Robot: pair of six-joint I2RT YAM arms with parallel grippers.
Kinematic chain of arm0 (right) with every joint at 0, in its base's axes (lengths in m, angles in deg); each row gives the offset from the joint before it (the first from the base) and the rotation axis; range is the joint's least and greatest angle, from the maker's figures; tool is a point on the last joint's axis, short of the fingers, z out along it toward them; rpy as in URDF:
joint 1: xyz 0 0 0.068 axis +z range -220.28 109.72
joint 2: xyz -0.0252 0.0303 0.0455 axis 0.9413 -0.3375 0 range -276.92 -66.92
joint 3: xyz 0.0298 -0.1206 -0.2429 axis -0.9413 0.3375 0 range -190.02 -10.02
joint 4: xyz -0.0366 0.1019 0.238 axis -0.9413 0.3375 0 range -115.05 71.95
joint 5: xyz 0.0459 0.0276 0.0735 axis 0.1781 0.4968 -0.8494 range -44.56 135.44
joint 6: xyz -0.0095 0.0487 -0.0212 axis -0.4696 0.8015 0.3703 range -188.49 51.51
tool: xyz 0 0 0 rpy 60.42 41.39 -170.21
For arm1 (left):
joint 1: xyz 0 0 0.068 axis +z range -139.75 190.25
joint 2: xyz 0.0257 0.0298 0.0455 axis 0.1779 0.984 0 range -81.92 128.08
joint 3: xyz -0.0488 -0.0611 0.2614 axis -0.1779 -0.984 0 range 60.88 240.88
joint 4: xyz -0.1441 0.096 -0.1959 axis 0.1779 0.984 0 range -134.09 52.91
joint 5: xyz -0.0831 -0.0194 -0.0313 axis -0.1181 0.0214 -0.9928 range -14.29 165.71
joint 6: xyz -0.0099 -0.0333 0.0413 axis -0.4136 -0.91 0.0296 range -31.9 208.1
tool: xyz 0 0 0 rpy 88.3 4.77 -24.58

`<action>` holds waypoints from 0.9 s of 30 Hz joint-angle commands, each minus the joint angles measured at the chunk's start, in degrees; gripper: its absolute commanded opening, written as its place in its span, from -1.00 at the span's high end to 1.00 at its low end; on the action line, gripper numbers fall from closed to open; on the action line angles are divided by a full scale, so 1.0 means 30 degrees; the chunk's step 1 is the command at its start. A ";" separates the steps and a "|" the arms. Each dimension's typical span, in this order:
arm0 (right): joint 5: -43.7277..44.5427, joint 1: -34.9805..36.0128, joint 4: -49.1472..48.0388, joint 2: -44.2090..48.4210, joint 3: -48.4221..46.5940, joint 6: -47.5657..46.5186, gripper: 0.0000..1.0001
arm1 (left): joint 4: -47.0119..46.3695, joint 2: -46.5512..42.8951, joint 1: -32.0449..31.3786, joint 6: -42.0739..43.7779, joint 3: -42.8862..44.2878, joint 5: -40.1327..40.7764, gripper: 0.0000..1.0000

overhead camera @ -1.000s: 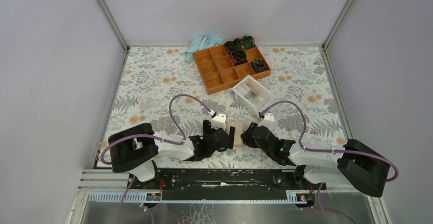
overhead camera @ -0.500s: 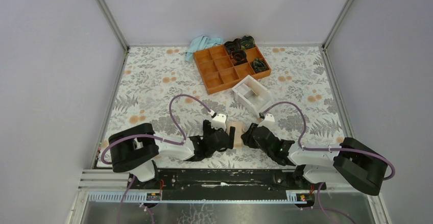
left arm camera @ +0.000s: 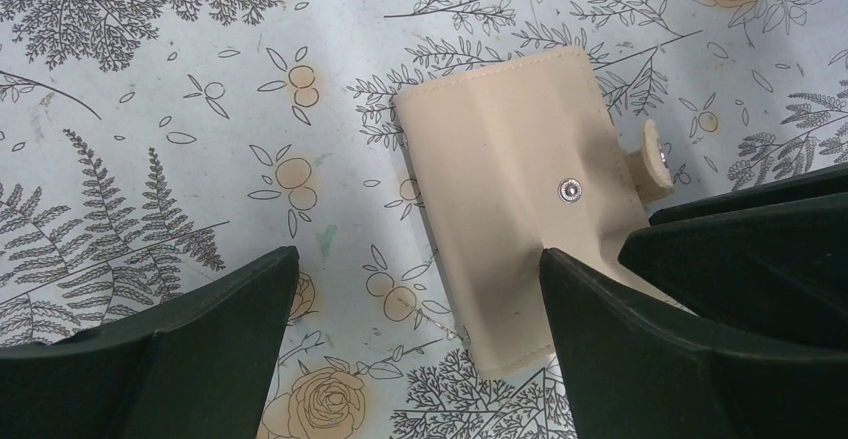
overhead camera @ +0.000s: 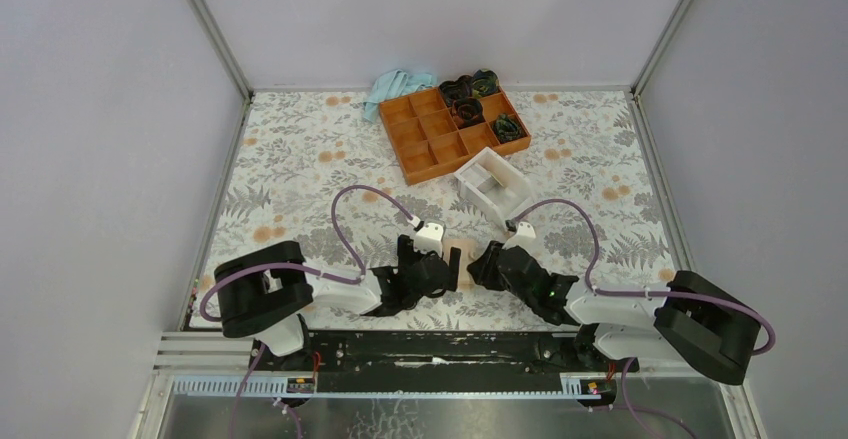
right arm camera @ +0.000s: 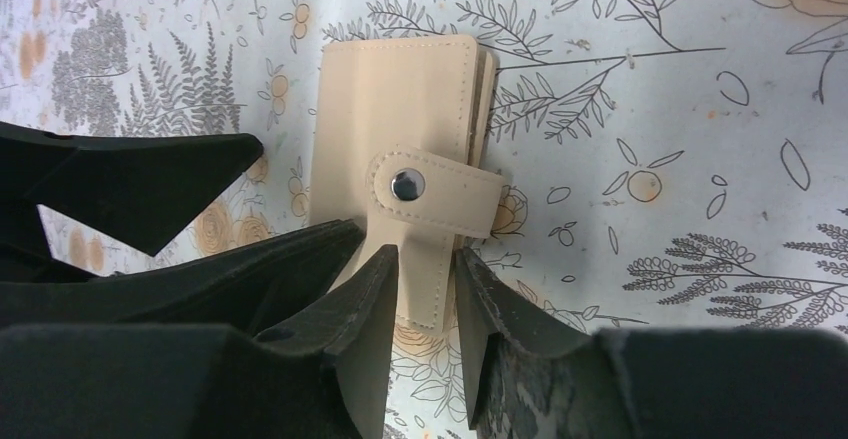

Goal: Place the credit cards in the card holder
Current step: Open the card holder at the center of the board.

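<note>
The card holder is a tan folding wallet, closed, with its tab unsnapped and sticking up at one edge. It sits on the floral table between the two grippers. My right gripper is part open just over its right edge. My left gripper stands wide open beside it. The left gripper's right finger covers the near corner of the card holder. The left finger is over bare table. No credit cards show in any view.
An orange compartment tray stands at the back, with dark coiled items in its far cells. A white open box lies just beyond the grippers. A light blue cloth lies by the back wall.
My right gripper has shifted slightly left and away, but the card holder has stayed where it was. The left arm has stayed put.
</note>
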 commanded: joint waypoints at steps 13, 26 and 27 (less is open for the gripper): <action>-0.0534 -0.0172 -0.2784 -0.0967 0.0218 0.0428 0.29 | 0.2048 -0.0707 -0.0070 -0.1026 -0.0654 0.0640 -0.98; -0.0680 -0.0235 -0.3913 -0.1218 0.0232 0.0351 0.29 | 0.0120 -0.3318 -0.0060 -0.3216 -0.2884 0.1093 -0.85; -0.0700 -0.0235 -0.4025 -0.1354 0.0221 0.0363 0.29 | -0.0271 -0.3494 -0.0073 -0.3303 -0.3182 0.0999 -0.85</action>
